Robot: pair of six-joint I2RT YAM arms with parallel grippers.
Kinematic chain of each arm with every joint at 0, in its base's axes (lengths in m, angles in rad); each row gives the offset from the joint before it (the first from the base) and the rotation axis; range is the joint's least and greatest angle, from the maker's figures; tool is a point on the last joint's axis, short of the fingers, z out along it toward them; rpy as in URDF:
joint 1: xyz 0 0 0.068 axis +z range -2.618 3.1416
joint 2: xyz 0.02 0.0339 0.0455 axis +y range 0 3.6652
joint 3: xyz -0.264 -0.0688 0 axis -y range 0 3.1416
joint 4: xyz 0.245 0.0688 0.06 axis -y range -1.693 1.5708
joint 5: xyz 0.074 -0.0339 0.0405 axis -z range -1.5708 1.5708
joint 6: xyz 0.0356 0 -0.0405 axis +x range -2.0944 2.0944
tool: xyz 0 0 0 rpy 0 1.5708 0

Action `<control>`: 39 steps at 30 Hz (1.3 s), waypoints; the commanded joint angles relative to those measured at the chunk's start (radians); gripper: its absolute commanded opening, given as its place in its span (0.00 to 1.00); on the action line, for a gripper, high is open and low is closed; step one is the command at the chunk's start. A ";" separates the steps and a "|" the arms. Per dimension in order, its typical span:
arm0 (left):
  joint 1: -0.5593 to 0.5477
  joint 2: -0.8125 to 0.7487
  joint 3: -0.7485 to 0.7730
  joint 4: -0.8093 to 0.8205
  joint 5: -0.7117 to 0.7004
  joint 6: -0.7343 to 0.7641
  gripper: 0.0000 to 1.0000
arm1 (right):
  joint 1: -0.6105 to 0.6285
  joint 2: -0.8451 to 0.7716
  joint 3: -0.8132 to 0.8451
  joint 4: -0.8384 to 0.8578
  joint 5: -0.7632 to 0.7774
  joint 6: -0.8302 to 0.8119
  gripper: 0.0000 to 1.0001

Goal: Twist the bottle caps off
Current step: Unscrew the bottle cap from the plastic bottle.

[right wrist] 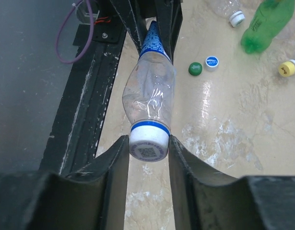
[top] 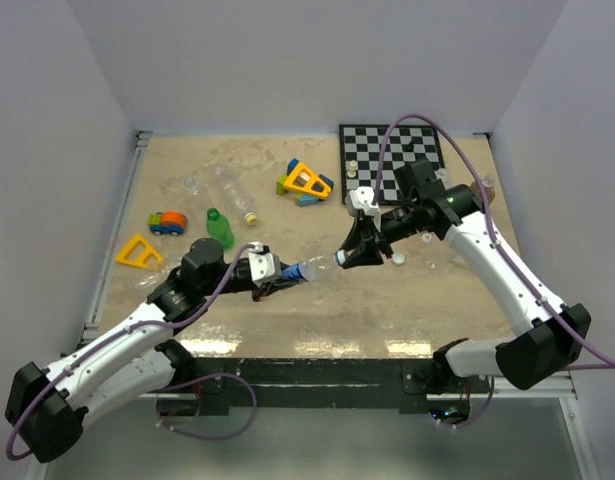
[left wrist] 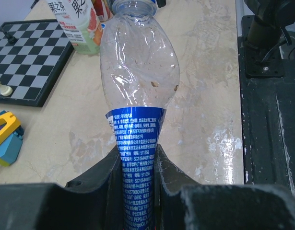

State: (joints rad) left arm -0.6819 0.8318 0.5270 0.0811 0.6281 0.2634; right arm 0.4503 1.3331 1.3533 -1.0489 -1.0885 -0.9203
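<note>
L gripper (left wrist: 137,155) clamped low on blue label (left wrist: 135,129) of clear bottle (left wrist: 137,72), held off the tabletop (right wrist: 224,143) btwn both arms. R gripper (right wrist: 148,136) jaws look pressed onto both sides of white cap (right wrist: 148,148), seated on neck. Bottle empty, walls dented, soft. For the twist, keep R wrist axis in line w/ neck and grip firm, no pulling. L must stop the body spinning.

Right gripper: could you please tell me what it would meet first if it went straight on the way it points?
The white cap, sitting between its fingers; behind it lies the clear bottle that the left gripper holds.
</note>
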 commanded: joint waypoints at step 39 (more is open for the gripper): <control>0.030 0.054 0.044 0.101 0.032 -0.154 0.00 | 0.090 -0.308 -0.060 0.468 0.235 0.701 0.75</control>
State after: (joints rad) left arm -0.6014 1.0073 0.6388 0.1246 0.8917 0.1238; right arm 0.6098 1.0939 1.3457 -0.8314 -0.8314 -0.7521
